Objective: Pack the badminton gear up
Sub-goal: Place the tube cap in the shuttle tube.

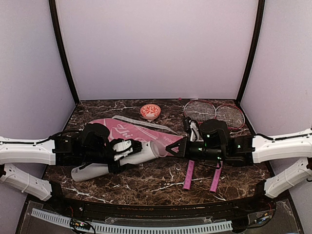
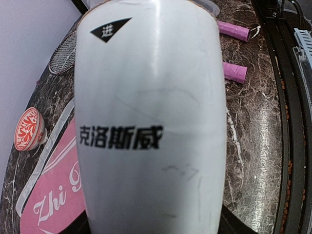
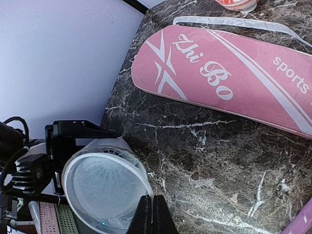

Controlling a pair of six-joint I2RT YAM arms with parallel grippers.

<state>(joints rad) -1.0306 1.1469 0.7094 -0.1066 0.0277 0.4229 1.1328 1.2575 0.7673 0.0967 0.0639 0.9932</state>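
One dark marble table, lilac walls; left gripper around white tube, right gripper pinched together.

The tube is held up left of centre, above the near edge of the racket cover. The bowl stands behind this cover. The rackets lie at the right.

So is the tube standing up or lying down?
Neither, it is held tilted in the air. The tube stretches sideways over the table, with the left gripper clamped around its middle.
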